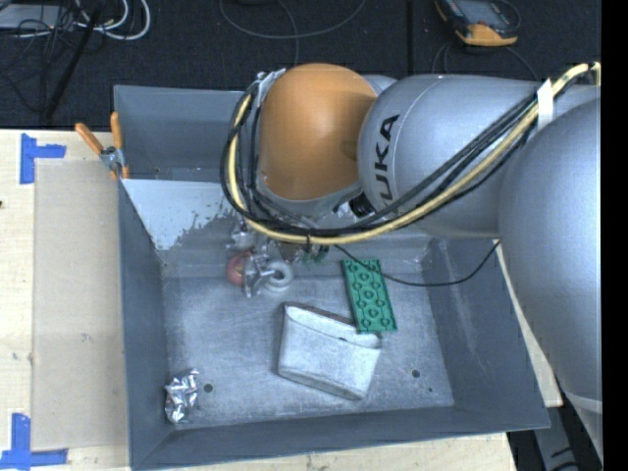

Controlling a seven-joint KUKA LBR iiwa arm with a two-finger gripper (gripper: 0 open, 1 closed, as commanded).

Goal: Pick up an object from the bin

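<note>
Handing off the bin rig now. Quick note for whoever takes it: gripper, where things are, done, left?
Gripper: low over the back of the bin, right beside a small reddish round thing; no grasp visible.
Things: green studded brick toward the view's right of the gripper; grey-white folded pouch mid-bin; crumpled foil ball in the near corner at the view's left.
Done: nothing seen lifted.
Left: grasp one thing and lift it out.

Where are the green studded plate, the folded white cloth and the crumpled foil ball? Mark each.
green studded plate [369, 295]: camera view, middle of its studded face.
folded white cloth [327, 356]: camera view, centre of its top.
crumpled foil ball [182, 396]: camera view, its middle.
</note>
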